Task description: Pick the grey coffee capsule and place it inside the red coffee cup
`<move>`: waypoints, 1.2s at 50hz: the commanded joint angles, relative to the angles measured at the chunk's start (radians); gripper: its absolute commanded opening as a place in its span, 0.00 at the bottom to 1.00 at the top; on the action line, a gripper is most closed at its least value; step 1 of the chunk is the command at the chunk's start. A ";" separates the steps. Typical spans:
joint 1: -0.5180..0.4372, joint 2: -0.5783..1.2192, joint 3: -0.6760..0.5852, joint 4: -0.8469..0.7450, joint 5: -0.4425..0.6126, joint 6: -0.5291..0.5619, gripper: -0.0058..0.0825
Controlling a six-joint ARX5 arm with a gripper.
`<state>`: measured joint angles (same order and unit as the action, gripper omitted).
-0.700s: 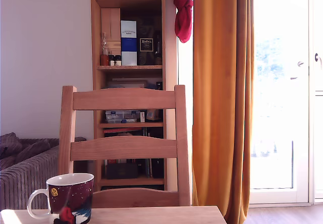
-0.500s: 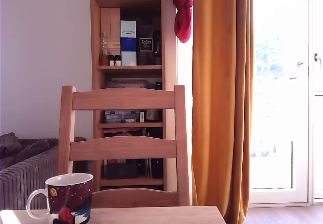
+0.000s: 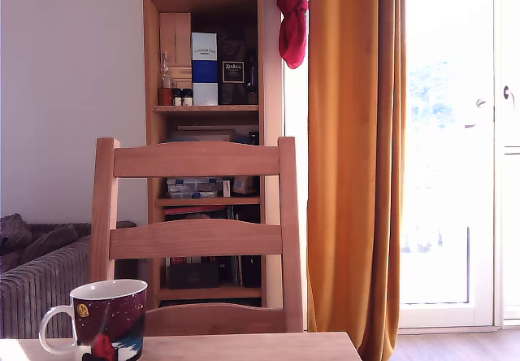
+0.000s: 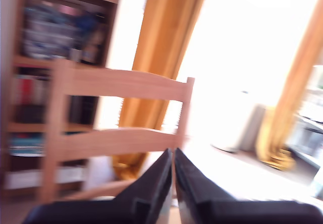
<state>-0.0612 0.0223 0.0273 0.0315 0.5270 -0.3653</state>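
Cup: dark red glossy ceramic mug (image 3: 106, 318), white handle, on pale wooden tabletop (image 3: 244, 346), near the exterior view's left edge.
Gripper: black matte gripper (image 4: 172, 156), tapered fingers pressed together, nothing between.
Room: slatted wooden chair (image 3: 195, 231) behind table.

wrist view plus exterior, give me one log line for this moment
claw: shut, raised, facing chair | capsule: not visible | red coffee cup: upright on table

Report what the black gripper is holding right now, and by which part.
Nothing. In the wrist view the black gripper has its fingers nearly pressed together, with no capsule visible between them.
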 commanded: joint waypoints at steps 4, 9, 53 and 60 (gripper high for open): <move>-0.068 0.086 0.013 0.014 0.045 -0.011 0.05; -0.124 0.150 0.013 0.023 0.028 -0.008 0.05; -0.316 1.122 0.475 -0.339 -0.100 0.269 0.92; -0.343 1.256 0.572 -0.420 -0.185 0.270 0.92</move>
<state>-0.3904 1.2366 0.5697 -0.3786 0.3622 -0.1009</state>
